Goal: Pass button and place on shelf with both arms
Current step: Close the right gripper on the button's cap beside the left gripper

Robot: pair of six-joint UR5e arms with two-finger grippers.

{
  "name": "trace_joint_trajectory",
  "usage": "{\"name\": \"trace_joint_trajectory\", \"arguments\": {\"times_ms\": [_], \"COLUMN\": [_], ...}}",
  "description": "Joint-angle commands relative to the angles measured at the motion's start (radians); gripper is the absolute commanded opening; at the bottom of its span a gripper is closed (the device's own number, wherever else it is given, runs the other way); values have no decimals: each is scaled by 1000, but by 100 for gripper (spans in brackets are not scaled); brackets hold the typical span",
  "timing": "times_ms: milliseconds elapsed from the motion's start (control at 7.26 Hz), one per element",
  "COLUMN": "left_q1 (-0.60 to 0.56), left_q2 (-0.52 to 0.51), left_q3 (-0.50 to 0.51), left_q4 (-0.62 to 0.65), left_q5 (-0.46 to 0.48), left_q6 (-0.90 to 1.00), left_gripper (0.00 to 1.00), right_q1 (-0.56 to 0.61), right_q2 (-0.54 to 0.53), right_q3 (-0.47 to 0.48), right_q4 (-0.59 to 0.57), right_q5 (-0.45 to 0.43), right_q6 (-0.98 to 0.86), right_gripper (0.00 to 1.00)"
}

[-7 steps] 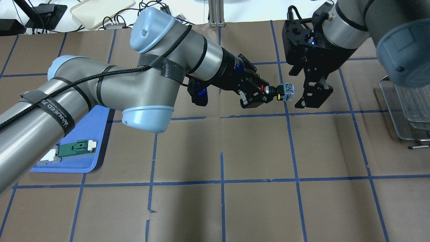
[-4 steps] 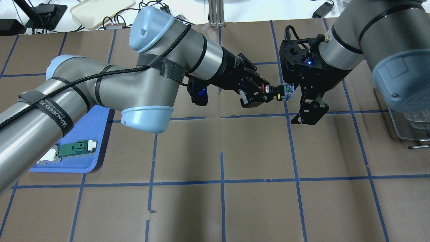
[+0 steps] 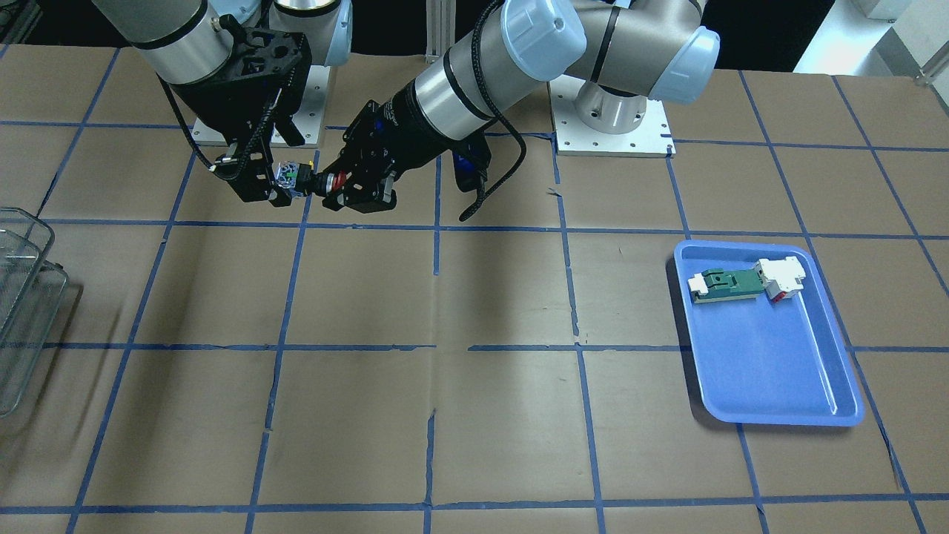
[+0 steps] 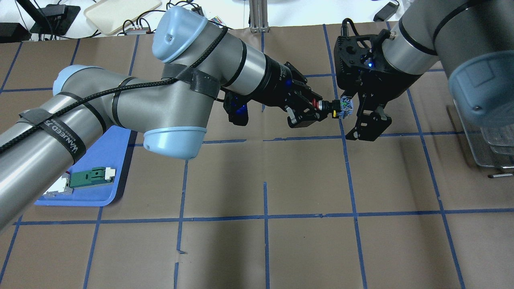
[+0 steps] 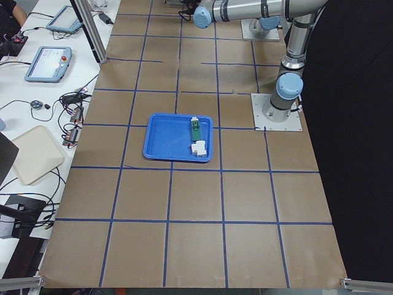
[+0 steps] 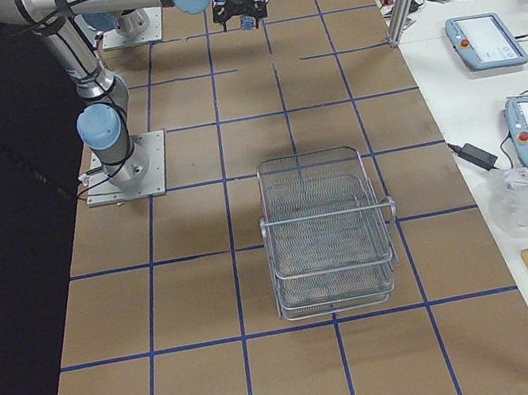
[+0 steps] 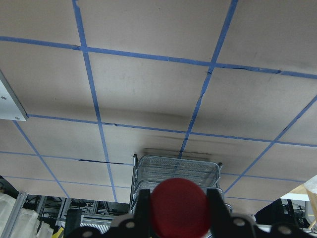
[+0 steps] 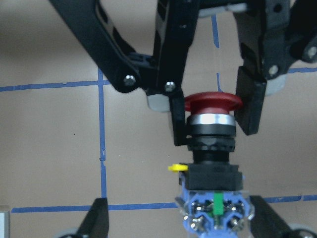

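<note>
Handover: left end effector [image 4: 315, 109] grasps button [image 4: 339, 107] head; right end effector [image 8: 184, 220] released around its block, should clench.

A blue plastic tray [image 3: 771, 371] lies on the table's brown paper covering [image 3: 504, 445], which is gridded with blue tape. At the tray's robot-side end, a green-and-white flat part [image 3: 725, 283] lies just beside a white block with a red tab [image 3: 780, 278]. A cream tray [image 5: 35, 153] and two teach pendants [image 6: 486, 41] sit on adjoining white benches.

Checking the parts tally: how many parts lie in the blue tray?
2: a green-and-white flat part and a white block beside it, both at the robot-side end of the blue tray.
</note>
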Motion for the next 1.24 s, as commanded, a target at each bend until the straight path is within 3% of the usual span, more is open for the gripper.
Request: {"name": "trace_joint_trajectory", "arguments": {"times_ms": [0, 275, 413, 551, 826, 964, 1101], "left_q1": [0, 0, 0, 0, 0, 0, 0], "left_q2": [4, 6, 7, 9, 9, 9, 12], "left_q3": [0, 0, 0, 0, 0, 0, 0], "left_q4": [7, 7, 7, 7, 7, 7, 7], "left_q5": [0, 0, 0, 0, 0, 0, 0], "left_q6": [-1, -1, -1, -1, -1, -1, -1], "left_gripper": [0, 0, 0, 0, 0, 0, 0], "right_q1": [2, 15, 18, 19, 19, 19, 19], "right_q2": [1, 7, 7, 6, 7, 7, 9], "right_q3": [-2, -11, -15, -18, -25, -44, -54], "right_q4": [-2, -19, -20, -20, -22, -22, -22], "right_q5": [12, 32, 21, 21, 20, 18, 18], "right_q6": [8, 49, 46, 43, 37, 37, 35], "right_gripper": [100, 100, 93, 61, 19, 3, 1]}}
